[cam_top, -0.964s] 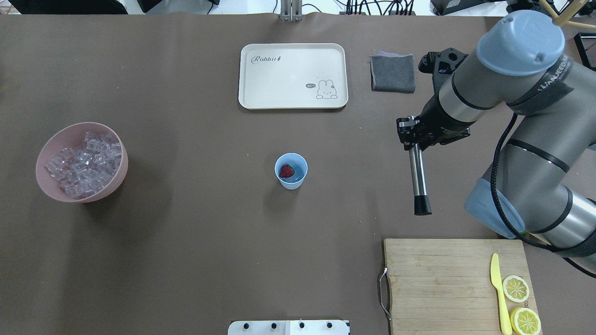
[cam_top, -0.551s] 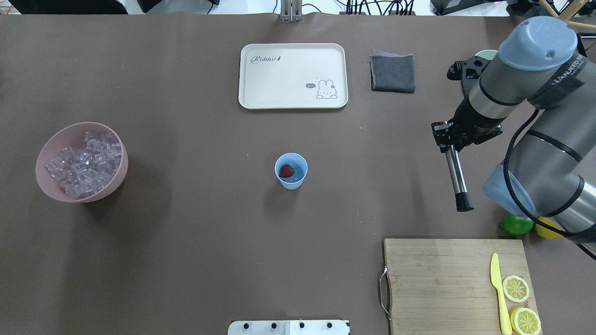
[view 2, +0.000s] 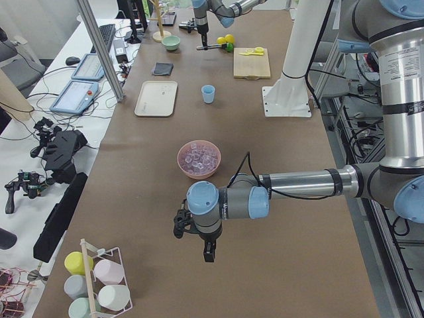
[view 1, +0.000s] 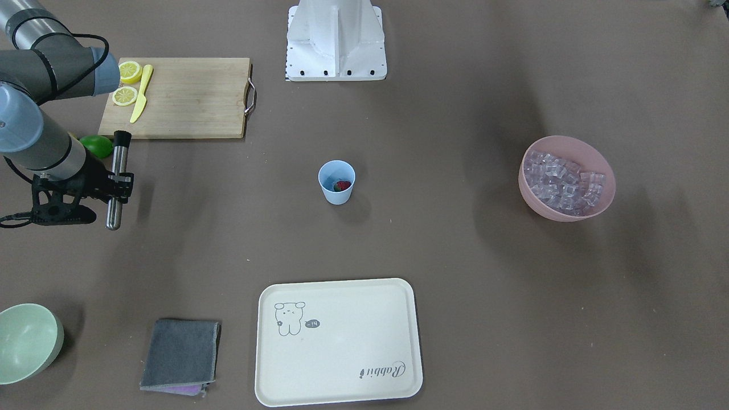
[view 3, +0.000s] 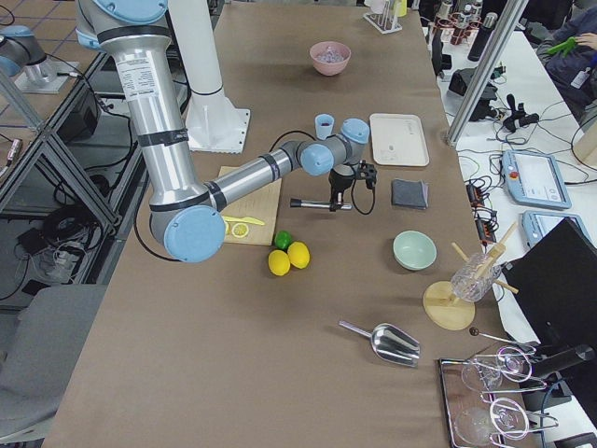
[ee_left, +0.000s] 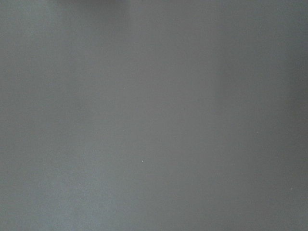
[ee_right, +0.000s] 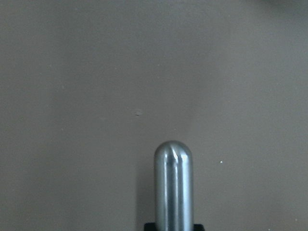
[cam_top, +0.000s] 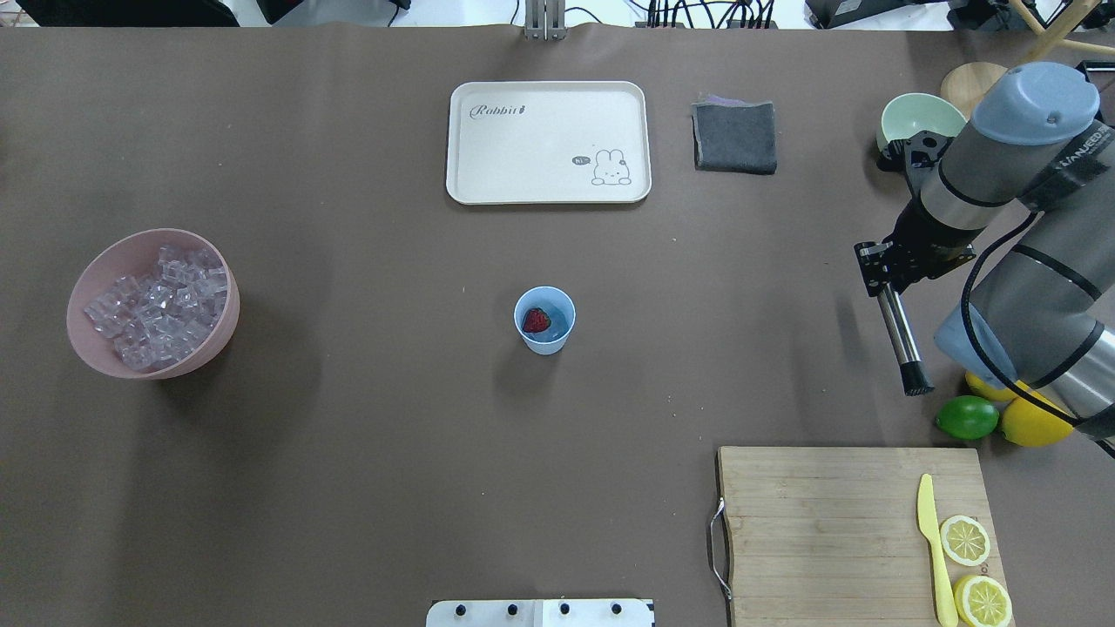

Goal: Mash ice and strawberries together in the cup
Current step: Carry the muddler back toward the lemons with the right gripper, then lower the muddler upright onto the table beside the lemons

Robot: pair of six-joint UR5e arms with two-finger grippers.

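In the middle of the table, the cup (cam_top: 544, 320) is standing up straight with the strawberry (cam_top: 536, 320) lying inside it. I cannot tell if any ice is sitting in the cup too. The ice (cam_top: 157, 305) is piling up in a pink bowl (cam_top: 87, 335) far over on the robot's left side, well apart from the cup. The right gripper (cam_top: 878, 266) is hanging over the robot's right side of the table, well apart from the cup, with bare table between them. Its two fingers are squeezing a shiny metal masher (cam_top: 902, 335) close to its round end. The masher is lying flat in the air above the table, and its black end is pointing back toward the robot, near a lime (cam_top: 967, 418) and two lemons (cam_top: 1032, 422). The right wrist view is showing only the masher's round end over the table. The left gripper (view 2: 208, 252) is hanging low over the table beyond the pink bowl, far from the cup, and I cannot tell if its fingers are apart or together. A cream tray (cam_top: 549, 144) is lying past the cup, and it is showing the word "Rabbit", a little bunny drawing, and a tiny bubble that seems to say "hi". A label on the right arm is showing some letters, but I cannot read the whole word.
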